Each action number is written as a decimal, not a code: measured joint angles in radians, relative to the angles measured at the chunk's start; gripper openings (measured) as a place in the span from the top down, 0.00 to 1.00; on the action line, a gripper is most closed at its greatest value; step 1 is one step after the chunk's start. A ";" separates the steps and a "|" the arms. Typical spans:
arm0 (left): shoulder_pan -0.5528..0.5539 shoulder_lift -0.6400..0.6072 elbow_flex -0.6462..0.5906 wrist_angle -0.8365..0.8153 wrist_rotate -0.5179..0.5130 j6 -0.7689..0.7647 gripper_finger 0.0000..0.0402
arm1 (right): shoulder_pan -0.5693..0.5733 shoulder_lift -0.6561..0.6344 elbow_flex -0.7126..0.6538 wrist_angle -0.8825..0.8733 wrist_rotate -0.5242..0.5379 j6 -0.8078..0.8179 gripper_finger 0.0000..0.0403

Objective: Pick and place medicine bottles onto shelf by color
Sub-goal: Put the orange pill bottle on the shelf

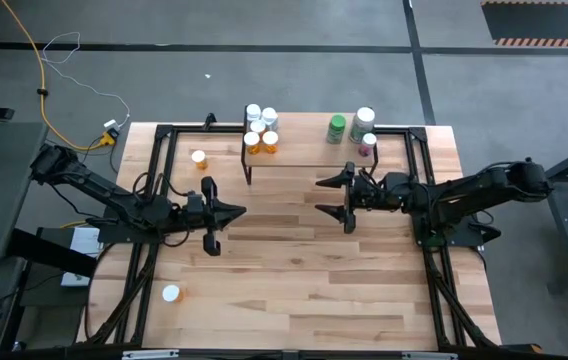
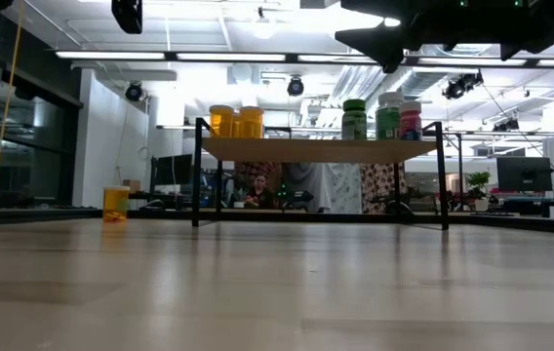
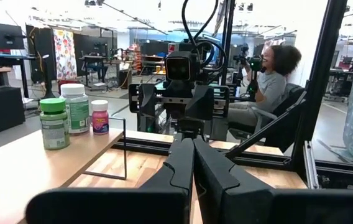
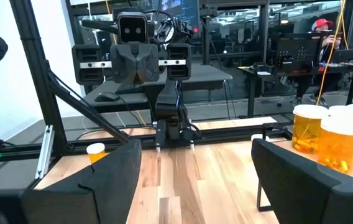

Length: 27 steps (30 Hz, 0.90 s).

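The shelf point(image 1: 299, 150) stands at the table's far edge, a light board on black legs. Several orange bottles point(image 1: 260, 130) stand on its left end. A green bottle point(image 1: 337, 127), a white one point(image 1: 365, 120) and a pink one point(image 1: 368, 143) stand on its right end. One orange bottle point(image 1: 199, 159) stands on the table left of the shelf, and a white-capped bottle point(image 1: 171, 294) stands near the table's left near corner. My left gripper point(image 1: 240, 211) is shut and empty, hovering near the shelf's left side. My right gripper point(image 1: 321, 195) is open and empty, facing it.
Black frame rails point(image 1: 154, 170) run along the table's left and right sides. Bare wood point(image 1: 304, 280) lies between the grippers and the near edge. A seated person point(image 3: 270, 78) shows beyond the table in the left wrist view, and another person point(image 4: 322, 28) shows far off in the right wrist view.
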State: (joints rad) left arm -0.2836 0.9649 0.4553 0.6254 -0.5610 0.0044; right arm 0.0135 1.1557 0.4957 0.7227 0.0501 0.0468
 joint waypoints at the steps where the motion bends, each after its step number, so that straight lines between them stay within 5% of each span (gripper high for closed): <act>1: 0.000 0.000 0.000 0.000 0.000 0.006 1.00 | 0.001 0.000 0.000 0.000 0.000 0.001 0.27; 27: 0.002 0.000 0.000 -0.026 -0.004 -0.018 1.00 | 0.007 0.000 0.000 -0.008 -0.005 -0.013 0.27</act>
State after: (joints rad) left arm -0.2817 0.9649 0.4553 0.5991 -0.5648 -0.0135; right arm 0.0208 1.1561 0.4959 0.7147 0.0448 0.0334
